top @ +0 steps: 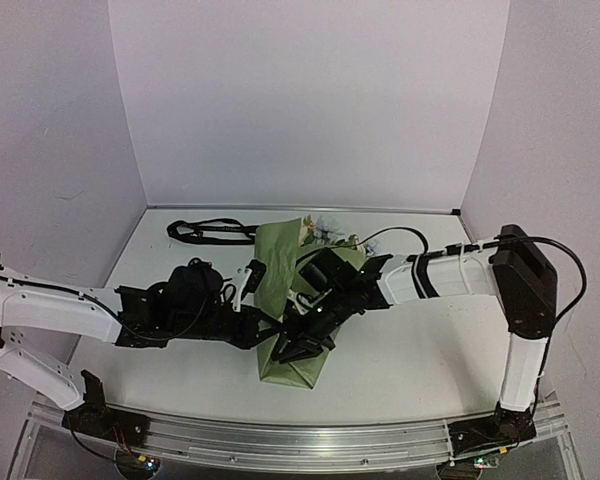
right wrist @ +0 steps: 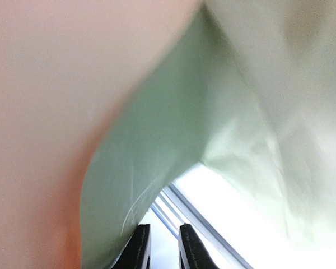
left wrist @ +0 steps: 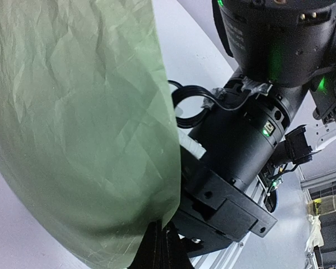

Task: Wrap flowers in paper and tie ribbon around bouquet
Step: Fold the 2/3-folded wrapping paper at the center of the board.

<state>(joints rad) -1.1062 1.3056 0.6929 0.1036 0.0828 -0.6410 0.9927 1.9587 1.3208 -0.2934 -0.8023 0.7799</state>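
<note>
From above, mid-table [top: 420, 350]: paper [top: 275, 262] lying lengthwise front to back, olive face up and creased, near end toward the rail [top: 300, 436], flowers [top: 325, 232] showing pale at the far end. Reaching in from the left, left gripper [top: 276, 332]; from the right, right gripper [top: 308, 340]; both low on the paper and close to each other. Open white table on either side of the paper; ribbon [top: 212, 232] looped at the back left, right up against the paper, near the far wall. Plain pale lilac walls on three sides. From the left wrist: crumpled olive sheet filling the left half, curved edge running down to the dark fingers, pressed together at that edge; any nip on the paper impossible to tell. Black wrist of the right arm just beside, crowding the right half. From the right wrist: blurred tan face at left, olive face at centre and right, arching overhead; fingertips slightly apart below, nothing seen between them, rail and white table beyond.
</note>
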